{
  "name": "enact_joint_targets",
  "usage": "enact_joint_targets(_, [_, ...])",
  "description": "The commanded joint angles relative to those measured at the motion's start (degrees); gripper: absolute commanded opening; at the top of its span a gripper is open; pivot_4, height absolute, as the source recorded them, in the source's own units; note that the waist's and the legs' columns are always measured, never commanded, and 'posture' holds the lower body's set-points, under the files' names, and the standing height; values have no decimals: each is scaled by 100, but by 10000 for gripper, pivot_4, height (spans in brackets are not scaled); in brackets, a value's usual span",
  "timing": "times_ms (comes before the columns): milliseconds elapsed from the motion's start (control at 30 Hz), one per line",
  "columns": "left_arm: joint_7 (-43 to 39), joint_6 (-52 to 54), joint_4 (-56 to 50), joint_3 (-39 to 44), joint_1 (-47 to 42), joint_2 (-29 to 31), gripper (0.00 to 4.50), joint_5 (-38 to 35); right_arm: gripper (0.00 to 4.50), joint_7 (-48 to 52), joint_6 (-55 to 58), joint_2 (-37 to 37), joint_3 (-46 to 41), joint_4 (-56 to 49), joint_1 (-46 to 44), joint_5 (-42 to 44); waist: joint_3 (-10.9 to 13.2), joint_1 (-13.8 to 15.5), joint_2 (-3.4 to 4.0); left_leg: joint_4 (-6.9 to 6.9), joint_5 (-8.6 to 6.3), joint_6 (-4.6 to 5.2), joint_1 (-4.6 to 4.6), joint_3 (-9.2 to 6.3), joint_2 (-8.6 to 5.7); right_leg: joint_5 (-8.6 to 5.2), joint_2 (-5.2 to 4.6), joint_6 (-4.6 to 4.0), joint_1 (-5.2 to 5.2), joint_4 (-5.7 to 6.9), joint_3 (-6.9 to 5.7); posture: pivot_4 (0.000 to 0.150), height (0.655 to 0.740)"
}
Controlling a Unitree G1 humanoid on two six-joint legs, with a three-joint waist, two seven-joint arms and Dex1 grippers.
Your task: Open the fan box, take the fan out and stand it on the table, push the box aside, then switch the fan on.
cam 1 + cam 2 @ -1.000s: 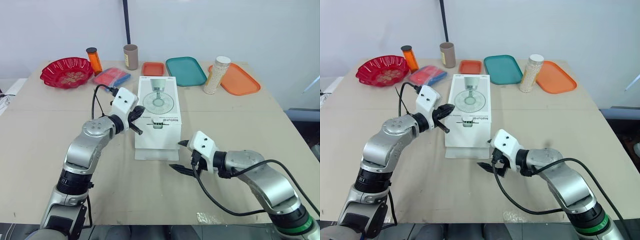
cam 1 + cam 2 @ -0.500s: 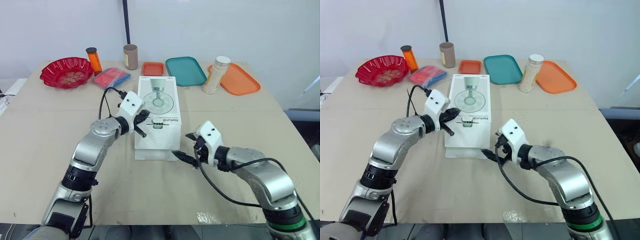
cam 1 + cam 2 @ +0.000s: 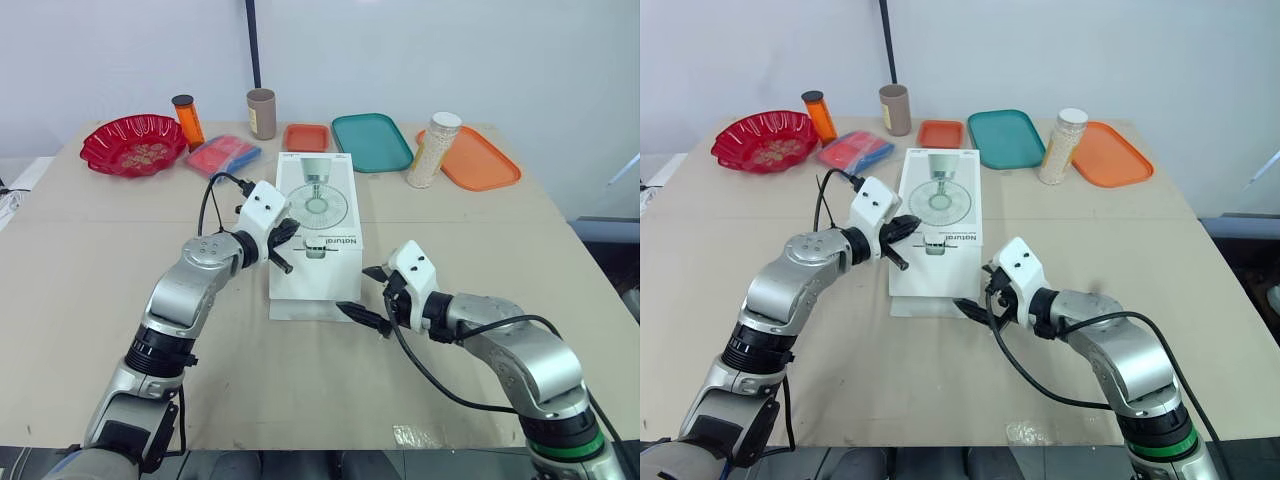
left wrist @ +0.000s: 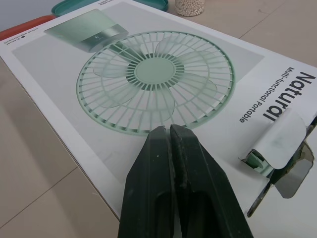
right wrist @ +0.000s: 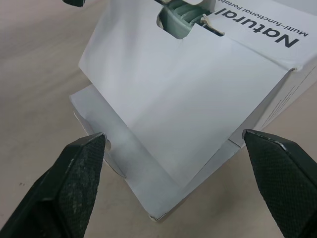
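- Right wrist view, nearest: right gripper (image 3: 354, 289) with fingers released and spread wide, one on either side of the near end of the fan box (image 3: 315, 215), holding nothing.
- White carton, flat on its back near the middle of the table (image 3: 470, 250), lengthwise away from the robot.
- Near-end flap folded out and down toward the tabletop.
- On the top face: print of a pale green fan, the word "Natural", and a hang-tab cut-out with green plastic behind it.
- Over the printed fan's rim, from the box's left side: left gripper (image 4: 166, 131), fingers clenched together and empty; touching the card or just above it, cannot tell.
- Plain beige tabletop, faint seams across it.
- Along the far edge, left to right: red bowl (image 3: 133, 143), orange bottle (image 3: 187, 120), blue-and-red packet (image 3: 222, 153), brown cup (image 3: 261, 113), small orange tray (image 3: 307, 137), teal tray (image 3: 371, 141), jar of white beads (image 3: 436, 150), large orange tray (image 3: 480, 158).
- Beyond: white wall (image 3: 450, 50), dark pole (image 3: 252, 40) upright behind the cup.
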Motion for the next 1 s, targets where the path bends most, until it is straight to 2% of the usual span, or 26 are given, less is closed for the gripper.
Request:
enact_joint_targets(33, [10, 62, -150, 2, -59, -12, 1960, 8, 45000, 77, -44, -60, -99, -205, -8, 152, 0, 0, 0, 0, 0, 0, 0, 0, 0, 0, 0, 0, 0, 0, 0, 1500, 7400])
enact_joint_targets(333, [256, 245, -367, 499, -308, -96, 1960, -193, 45000, 142, -11, -99, -224, -314, -9, 459, 0, -2, 0, 1, 0, 0, -1, 0, 0, 0, 0, 0, 0, 0, 0, 1500, 7400])
enact_joint_targets(567, [334, 349, -804, 1383, -538, 386, 1960, -477, 45000, 94, 64, -146, -466, -492, 9, 726, 1, -9, 0, -2, 0, 0, -2, 0, 2, 0, 1, 0, -4, 0, 0, 1500, 7400])
enact_joint_targets(800, [127, 520, -1281, 1572, 167, 986, 1960, -619, 45000, 24, 313, -13, -939, -788, -212, 1471, 1, -4, 0, -1, 0, -1, -2, 1, 2, 0, 0, 0, -3, 0, 0, 1500, 7400])
enact_joint_targets(1000, [262, 469, -1345, 1515, 349, 960, 1960, -633, 45000, -145, 358, 151, -1001, -685, -589, 1881, 1, -3, -1, -1, 1, -2, -2, 0, 3, 1, 1, -1, -3, 0, -1, 1500, 7400])
